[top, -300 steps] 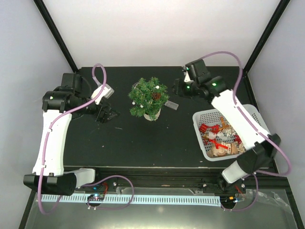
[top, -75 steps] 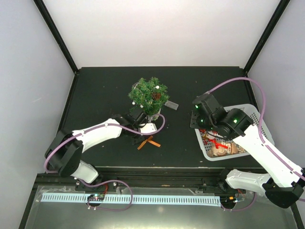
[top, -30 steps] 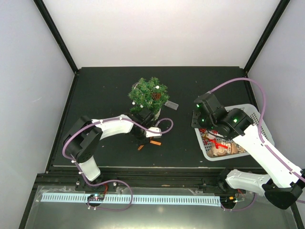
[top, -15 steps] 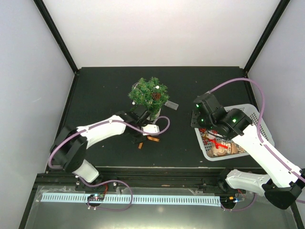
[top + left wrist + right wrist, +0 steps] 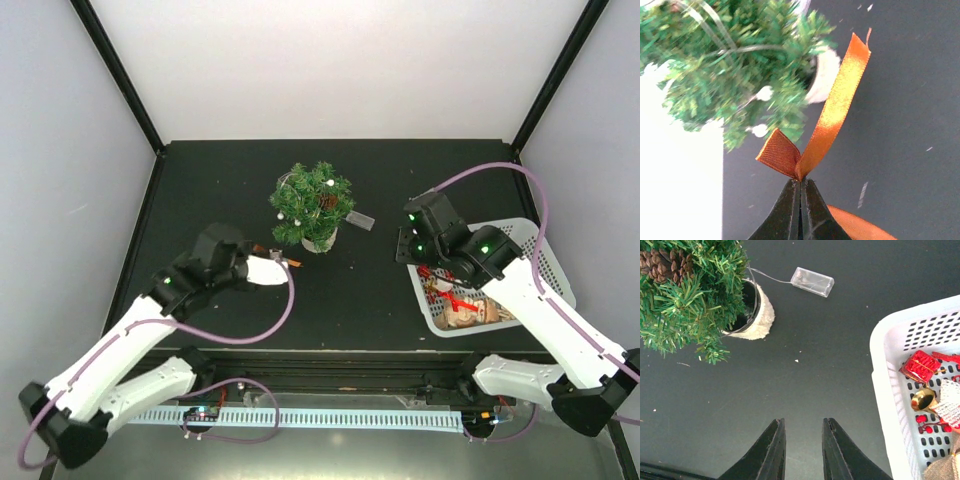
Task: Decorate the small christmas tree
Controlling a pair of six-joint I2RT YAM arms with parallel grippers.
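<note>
The left gripper (image 5: 801, 187) is now pinching the orange ribbon (image 5: 835, 107), with its jaws pressed fully together. A moment ago this ribbon was lying on the table (image 5: 350, 300) in front of the pot, and now it is being held up off it. So the pick-up seems done, and hanging it on a branch is likely coming next. The small christmas tree (image 5: 312, 203) is standing just beyond the ribbon, mid-table. The right gripper (image 5: 803, 440) is waiting, slightly parted and holding nothing, beside the white basket (image 5: 880, 370).
</note>
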